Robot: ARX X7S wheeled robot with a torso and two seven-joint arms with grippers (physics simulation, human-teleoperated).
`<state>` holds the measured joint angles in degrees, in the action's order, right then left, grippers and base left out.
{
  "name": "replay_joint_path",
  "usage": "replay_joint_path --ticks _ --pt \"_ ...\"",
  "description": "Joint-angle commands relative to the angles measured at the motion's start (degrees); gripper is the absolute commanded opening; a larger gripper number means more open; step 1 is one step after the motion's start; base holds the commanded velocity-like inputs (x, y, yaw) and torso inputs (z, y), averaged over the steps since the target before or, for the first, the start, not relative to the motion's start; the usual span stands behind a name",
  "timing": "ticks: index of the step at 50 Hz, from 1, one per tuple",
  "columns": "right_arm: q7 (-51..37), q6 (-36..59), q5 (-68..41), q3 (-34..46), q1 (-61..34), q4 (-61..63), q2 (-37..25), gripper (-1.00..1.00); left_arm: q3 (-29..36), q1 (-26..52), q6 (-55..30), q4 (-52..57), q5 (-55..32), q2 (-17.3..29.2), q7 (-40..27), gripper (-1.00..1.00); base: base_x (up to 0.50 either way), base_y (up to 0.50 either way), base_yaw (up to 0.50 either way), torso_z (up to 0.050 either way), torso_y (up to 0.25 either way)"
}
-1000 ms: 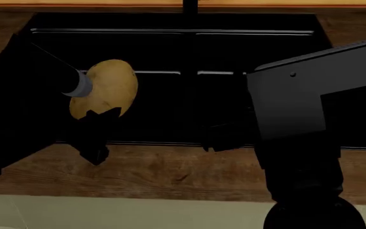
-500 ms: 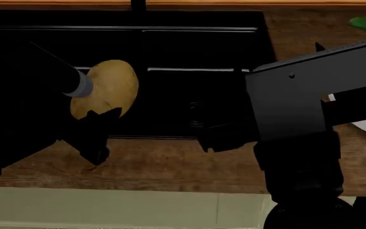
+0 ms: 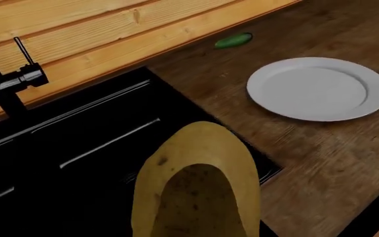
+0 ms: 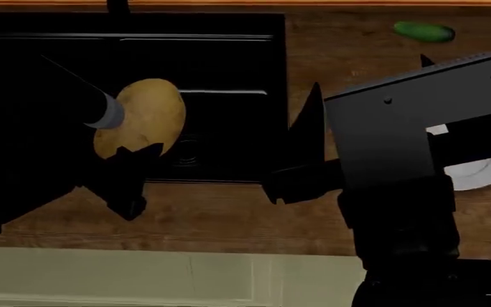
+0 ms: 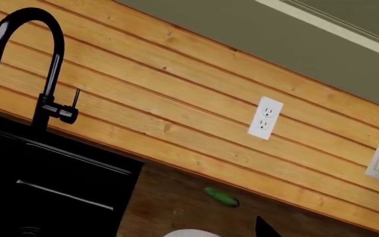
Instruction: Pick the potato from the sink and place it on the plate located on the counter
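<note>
The tan potato (image 4: 140, 117) is held in my left gripper (image 4: 130, 153), raised above the front part of the black sink (image 4: 211, 64). In the left wrist view the potato (image 3: 196, 182) fills the foreground and hides the fingers; it hangs over the sink's (image 3: 77, 148) corner nearest the plate. The white plate (image 3: 318, 88) lies empty on the brown wood counter (image 3: 308, 163) beside the sink. In the head view only a sliver of the plate (image 4: 480, 173) shows behind my right arm. My right gripper (image 4: 293, 147) hovers empty over the sink's right edge, its fingers spread apart.
A small green cucumber (image 4: 423, 31) lies on the counter behind the plate, near the wooden wall. A black faucet (image 5: 45, 64) stands behind the sink. A wall outlet (image 5: 266, 117) is above the counter. The cream cabinet front (image 4: 186, 281) runs below the counter's edge.
The head view has shifted right: the sink slid left, and the cucumber and plate edge came further into view. Both arms keep the same pose; the potato stays gripped.
</note>
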<state>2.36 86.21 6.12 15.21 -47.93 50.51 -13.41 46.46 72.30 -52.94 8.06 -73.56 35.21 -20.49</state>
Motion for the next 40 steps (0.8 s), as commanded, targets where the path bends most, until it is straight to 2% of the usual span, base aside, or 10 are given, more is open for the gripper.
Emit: replay_joint_path --ticks 1,40 --pt "-0.4 -2.8 0.6 0.1 2.5 -2.3 0.2 1.0 -1.1 -1.7 2.9 -2.1 -2.1 -1.0 -2.1 -1.0 0.0 -0.43 0.0 0.0 0.0" --pt "-0.5 -1.6 0.6 0.4 2.3 -0.5 -0.3 1.0 -1.5 -1.5 3.0 -1.1 -3.3 -0.9 -2.9 -1.0 0.0 -0.43 0.0 0.0 0.001"
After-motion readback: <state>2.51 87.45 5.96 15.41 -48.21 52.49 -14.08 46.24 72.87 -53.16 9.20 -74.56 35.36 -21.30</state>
